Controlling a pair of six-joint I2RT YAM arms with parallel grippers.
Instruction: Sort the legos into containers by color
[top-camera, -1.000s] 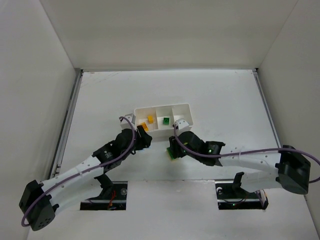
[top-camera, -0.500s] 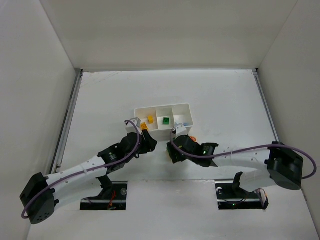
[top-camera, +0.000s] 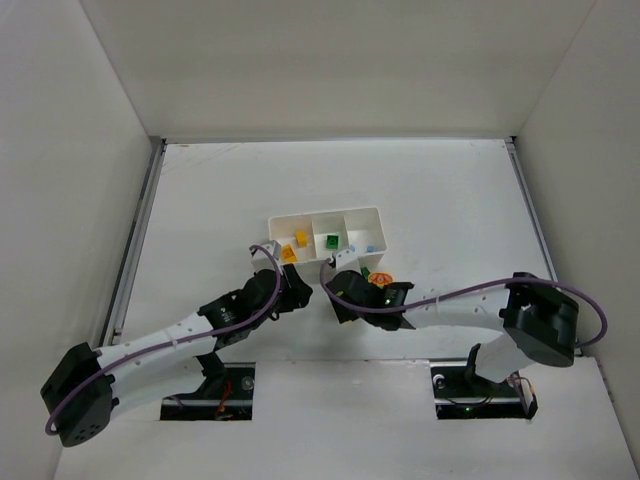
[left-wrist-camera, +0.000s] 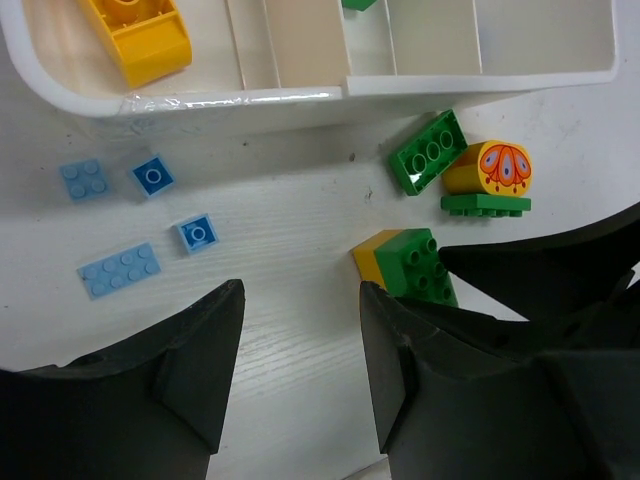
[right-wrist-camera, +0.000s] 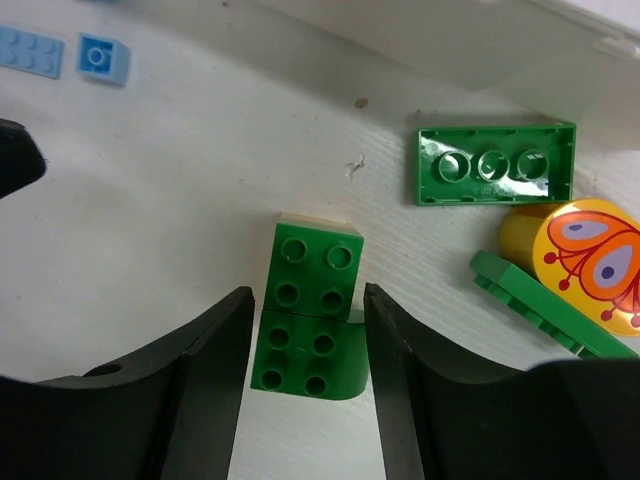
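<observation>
Green brick (right-wrist-camera: 308, 290): on the table (left-wrist-camera: 290, 220) just short of the tray (left-wrist-camera: 250, 98), with a yellow piece (left-wrist-camera: 372, 250) under it (apparently stuck on).
Right gripper (right-wrist-camera: 307, 335): closing on the brick's near half. An off-centre hold may let it swivel or drop.
Left gripper (left-wrist-camera: 300, 310): spread, empty, close enough to bump.

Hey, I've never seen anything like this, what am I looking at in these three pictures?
Two robot arms bolted to a table are sorting toy bricks by colour into a white tray with three compartments. The wide picture looks down from above: left arm on the left, right arm on the right. The other two come from a camera on each wrist; the black shapes at the bottom are that arm's own jaws. Light blue bricks, green ones and a yellow painted piece lie loose before the tray. The left jaws are open and empty. The right jaws are closing on both sides of a green brick.
</observation>
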